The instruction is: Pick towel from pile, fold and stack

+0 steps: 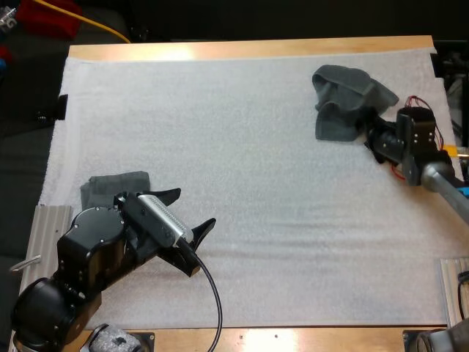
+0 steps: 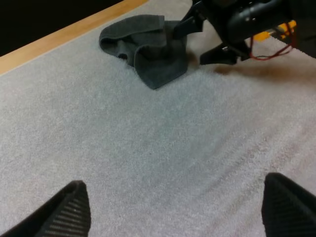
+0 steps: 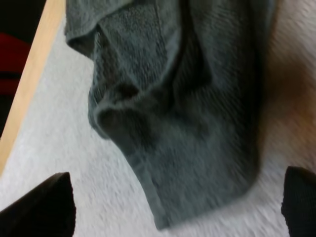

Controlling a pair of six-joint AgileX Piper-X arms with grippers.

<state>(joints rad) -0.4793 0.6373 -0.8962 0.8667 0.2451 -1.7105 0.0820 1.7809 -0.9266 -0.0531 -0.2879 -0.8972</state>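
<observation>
A crumpled dark grey-green towel point(image 1: 346, 99) lies on the white mat near the far right. My right gripper point(image 1: 366, 136) sits at its near right edge, open. In the right wrist view the towel point(image 3: 187, 108) spreads just ahead of the right gripper point(image 3: 170, 212), whose fingers stand wide apart on either side of the towel's near edge. A folded towel point(image 1: 110, 189) rests at the near left, partly behind my left arm. My left gripper point(image 1: 189, 213) is open over bare mat, beside that folded towel. Its wrist view looks across to the crumpled towel point(image 2: 148, 47) and the right gripper point(image 2: 212, 37).
The white mat point(image 1: 242, 147) covers most of the table, with a wooden edge point(image 1: 249, 48) along the far side. Metal plates sit at the near left point(image 1: 47, 224) and near right point(image 1: 454, 282) corners.
</observation>
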